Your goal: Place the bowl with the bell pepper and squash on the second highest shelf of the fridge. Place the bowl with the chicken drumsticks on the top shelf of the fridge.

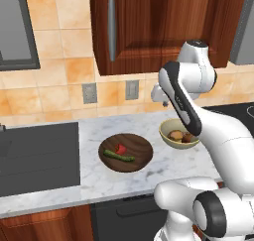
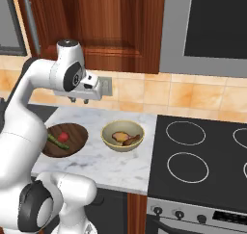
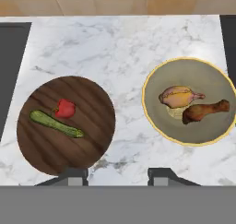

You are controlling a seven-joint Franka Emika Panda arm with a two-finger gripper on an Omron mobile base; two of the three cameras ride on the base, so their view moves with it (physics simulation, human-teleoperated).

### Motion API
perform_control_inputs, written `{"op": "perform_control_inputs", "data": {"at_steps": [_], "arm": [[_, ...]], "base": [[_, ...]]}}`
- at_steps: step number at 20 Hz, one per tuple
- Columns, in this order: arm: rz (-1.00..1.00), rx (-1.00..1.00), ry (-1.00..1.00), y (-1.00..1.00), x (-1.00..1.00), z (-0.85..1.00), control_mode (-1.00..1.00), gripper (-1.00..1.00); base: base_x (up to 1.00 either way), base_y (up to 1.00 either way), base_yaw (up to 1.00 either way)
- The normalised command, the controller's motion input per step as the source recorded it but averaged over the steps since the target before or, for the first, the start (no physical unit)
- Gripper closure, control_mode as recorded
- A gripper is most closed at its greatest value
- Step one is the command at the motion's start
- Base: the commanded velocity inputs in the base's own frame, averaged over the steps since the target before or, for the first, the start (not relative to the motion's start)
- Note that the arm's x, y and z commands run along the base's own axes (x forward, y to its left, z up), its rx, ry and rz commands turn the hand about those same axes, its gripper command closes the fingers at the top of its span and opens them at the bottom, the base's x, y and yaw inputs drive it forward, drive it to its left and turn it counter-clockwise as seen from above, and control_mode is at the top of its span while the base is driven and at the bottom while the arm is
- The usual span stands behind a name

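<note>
A: Start at the left. What sits under the claw point(image 3: 118, 174)?

B: Down and to its left, a dark wooden bowl point(image 3: 66, 125) on the marble counter point(image 3: 124, 48). In it lie a small red pepper point(image 3: 65, 108) and a slim green squash point(image 3: 56, 124), the pepper touching the squash's upper side.

A: How would that bowl handle?

B: I'd guess stiff and fairly light, shallow with a low rim. The vegetables lie loose — tilt it and they would likely roll. Best taken by the rim on the side nearest the claw and kept level.

A: And to the right?

B: A tan bowl with a yellow rim point(image 3: 191, 101), down and to the claw's right, well apart from the wooden one. Two drumsticks point(image 3: 191, 104) lie in it, a pale one touching a darker one. It looks deeper and probably smooth, so a pinch on the rim could slip — it wants a firm, square bite over the wall.

A: The claw itself?

B: It hangs above the counter, over the gap between the two bowls, holding nothing. Its two tips stand partly apart, with bare marble between them.

A: The fridge?

B: Not before us here; both bowls sit on the counter, so neither is shelved yet.
</note>
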Motion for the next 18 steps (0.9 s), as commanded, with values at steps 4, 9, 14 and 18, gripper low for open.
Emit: {"op": "perform_control_inputs", "data": {"at_steps": [4, 9, 14, 18], "arm": [[-0.09, 0.01, 0.03, -0.41, -0.4, -0.14, -1.0, -1.0], [-0.42, 0.14, 0.22, -1.0, -0.4, -0.5, -1.0, -1.0], [-0.46, 0.15, 0.26, -1.0, -0.02, -0.75, -1.0, -1.0], [-0.38, 0.16, 0.23, -0.92, 0.38, -0.84, -1.0, -1.0]], "base": [[0.0, 0.0, 0.0], [0.0, 0.0, 0.0], [0.0, 0.0, 0.0], [0.0, 0.0, 0.0]]}}
